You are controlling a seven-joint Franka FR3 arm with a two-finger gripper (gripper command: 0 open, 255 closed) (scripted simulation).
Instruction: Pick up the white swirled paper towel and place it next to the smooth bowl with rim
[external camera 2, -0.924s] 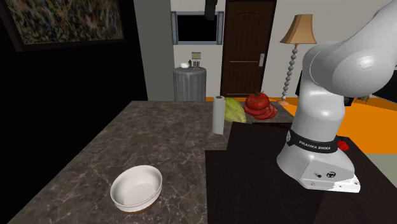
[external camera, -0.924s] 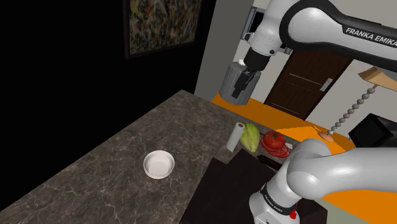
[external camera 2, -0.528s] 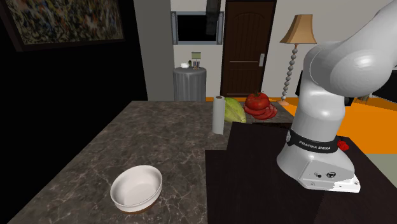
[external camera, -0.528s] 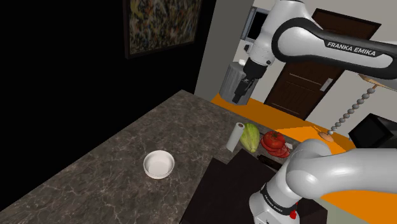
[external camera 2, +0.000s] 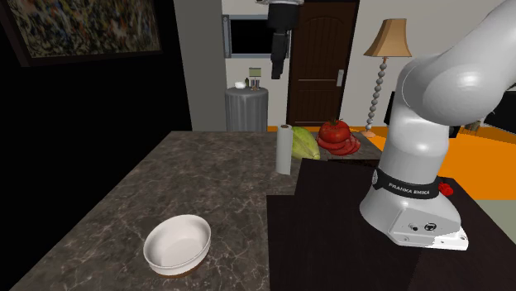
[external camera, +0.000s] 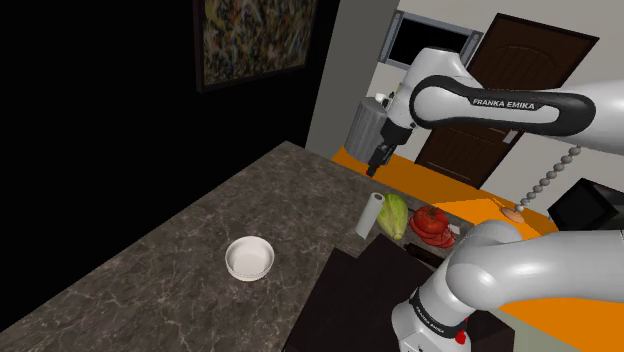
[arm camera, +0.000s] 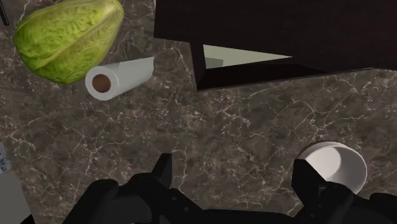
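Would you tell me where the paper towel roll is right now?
In the shoulder view, the paper towel roll stands upright on the dark marbled counter, just left of the green cabbage, well apart from the white bowl nearer the camera.

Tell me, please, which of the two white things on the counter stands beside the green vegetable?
The upright paper towel roll; the white bowl sits well apart from the green vegetable.

White bowl (arm camera: 343, 163) partly behind one finger (arm camera: 310, 182) of the pincer (arm camera: 235, 164)
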